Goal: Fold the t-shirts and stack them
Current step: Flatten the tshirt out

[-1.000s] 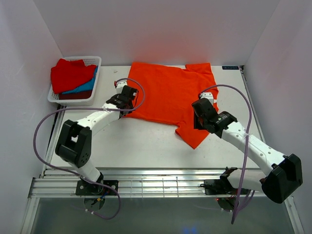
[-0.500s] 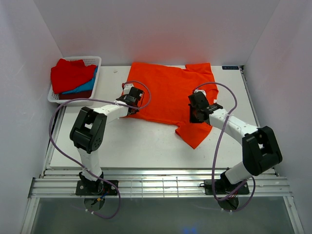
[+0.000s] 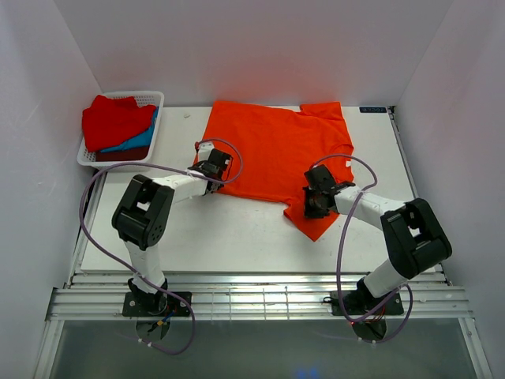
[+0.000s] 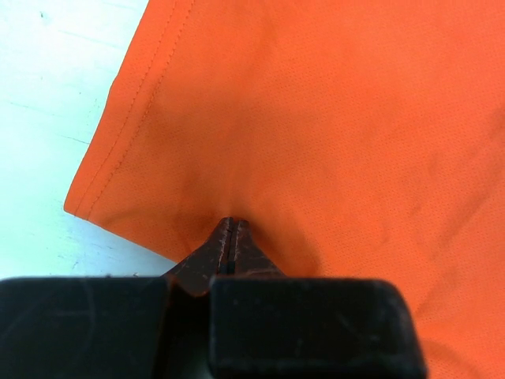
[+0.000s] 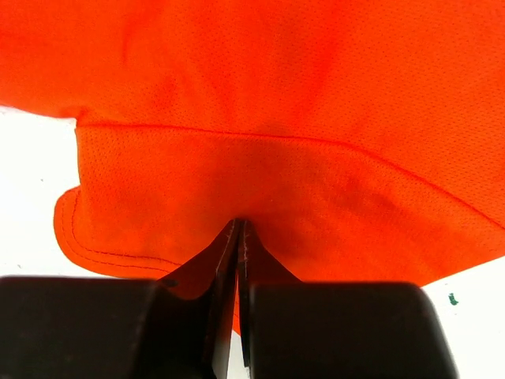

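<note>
Orange-red t-shirt (image 3: 272, 150) lies spread flat across the middle and far part of the worktop (image 3: 221, 237), neck towards the right, one sleeve pointing to the near edge; thin mesh-like knit, stitched hems, a few soft wrinkles but mostly smooth.

Left gripper (image 3: 216, 170) sits low at the shirt's near-left hem corner; in the left wrist view its fingers (image 4: 217, 249) are pressed together on a small pucker of cloth just inside that corner, with creases running out from the tips.

Right gripper (image 3: 314, 201) sits low on the near sleeve, where it meets the body; in the right wrist view its fingers (image 5: 225, 253) are likewise pressed together on a pinch of sleeve cloth, with the sleeve hem curving off to the left.

Judgement: the two pinches take the near edge at well-separated points, so both arms can carry it over evenly as one fold; the cloth is limp and will sag between the holds.

Basket (image 3: 160, 99) stands at the far left, well apart from the spread shirt; it holds a red t-shirt (image 3: 114, 118) on top, a blue t-shirt (image 3: 138, 140) below it and a dark maroon t-shirt (image 3: 118, 154) at the bottom; these shirts look folded already.
</note>
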`<state>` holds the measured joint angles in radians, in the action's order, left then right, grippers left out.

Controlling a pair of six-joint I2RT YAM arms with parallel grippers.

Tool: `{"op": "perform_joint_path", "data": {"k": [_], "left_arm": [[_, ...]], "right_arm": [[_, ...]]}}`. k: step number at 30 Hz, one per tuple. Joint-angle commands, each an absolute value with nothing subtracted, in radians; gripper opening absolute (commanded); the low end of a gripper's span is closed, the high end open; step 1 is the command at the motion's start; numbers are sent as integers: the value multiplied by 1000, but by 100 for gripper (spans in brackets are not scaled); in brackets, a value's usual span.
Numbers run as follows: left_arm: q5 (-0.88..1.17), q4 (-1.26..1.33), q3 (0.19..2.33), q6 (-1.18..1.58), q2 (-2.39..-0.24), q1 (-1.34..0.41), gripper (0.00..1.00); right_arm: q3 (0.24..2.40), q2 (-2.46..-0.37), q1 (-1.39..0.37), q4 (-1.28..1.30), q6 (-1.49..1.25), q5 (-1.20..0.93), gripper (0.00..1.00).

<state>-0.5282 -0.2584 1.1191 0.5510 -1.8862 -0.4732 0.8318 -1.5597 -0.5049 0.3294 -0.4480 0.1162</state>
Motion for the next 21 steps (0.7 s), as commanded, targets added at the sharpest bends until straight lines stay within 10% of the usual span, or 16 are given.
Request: {"op": "perform_joint_path", "data": {"k": [1, 21], "left_arm": [[-511, -301, 1049, 592, -1876, -474, 0], [-476, -311, 744, 710, -1698, -482, 0]], "right_arm": [[767, -1552, -506, 327, -495, 98, 8], [673, -1310, -508, 528, -563, 193, 8]]}}
